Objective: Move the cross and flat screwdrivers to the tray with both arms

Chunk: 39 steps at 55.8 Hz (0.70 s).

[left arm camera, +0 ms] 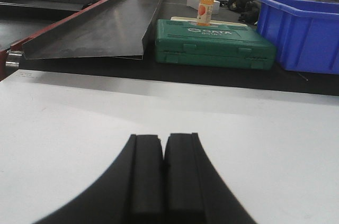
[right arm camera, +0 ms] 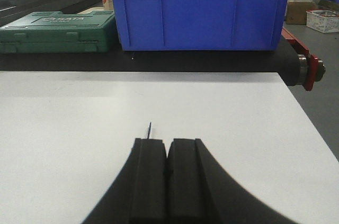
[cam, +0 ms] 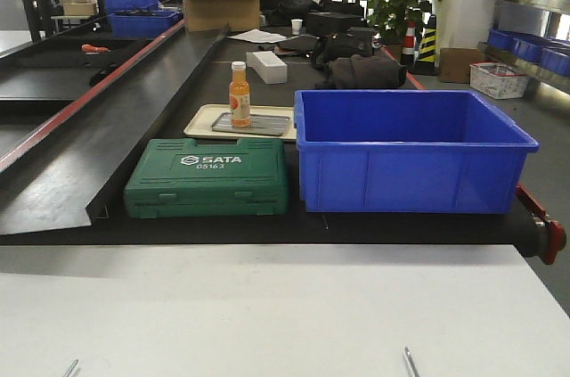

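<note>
Only thin silver shaft tips of the two screwdrivers show at the bottom edge of the front view, one at the left and one at the right, both on the white table. Their handles are out of view. My left gripper is shut over the bare white table with nothing between its fingers. My right gripper is shut too. A fine shaft tip pokes out from behind its left finger, and the rest of that screwdriver is hidden under the gripper. The grey metal tray lies on the beige tray beside the orange bottle.
Beyond the table's far edge on the black belt stand a green SATA tool case and a deep blue bin. Behind them lies a beige tray with an orange bottle. A sloped dark metal chute runs at the left.
</note>
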{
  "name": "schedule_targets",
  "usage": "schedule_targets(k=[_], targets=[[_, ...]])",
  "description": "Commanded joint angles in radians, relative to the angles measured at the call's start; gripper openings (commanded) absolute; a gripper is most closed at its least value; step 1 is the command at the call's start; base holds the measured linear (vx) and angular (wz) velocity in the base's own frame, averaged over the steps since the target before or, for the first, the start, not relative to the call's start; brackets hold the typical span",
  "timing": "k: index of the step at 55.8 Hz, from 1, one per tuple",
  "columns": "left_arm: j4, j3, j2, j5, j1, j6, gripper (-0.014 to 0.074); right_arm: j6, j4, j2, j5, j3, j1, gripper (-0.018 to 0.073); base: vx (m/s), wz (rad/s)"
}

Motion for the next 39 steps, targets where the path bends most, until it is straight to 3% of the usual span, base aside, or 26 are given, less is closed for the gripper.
schedule_targets(k=[1, 39], targets=[[0.0, -0.03, -0.012, -0.087, 0.001, -0.009, -0.0006, -0.007, -0.011, -0.006, -0.083, 0.008, -0.004, -0.0008, 0.0, 0.0], [0.0, -0.03, -0.012, -0.087, 0.001, -0.009, -0.0006, -0.007, -0.011, -0.006, -0.083, 0.008, -0.004, -0.0008, 0.0, 0.0]])
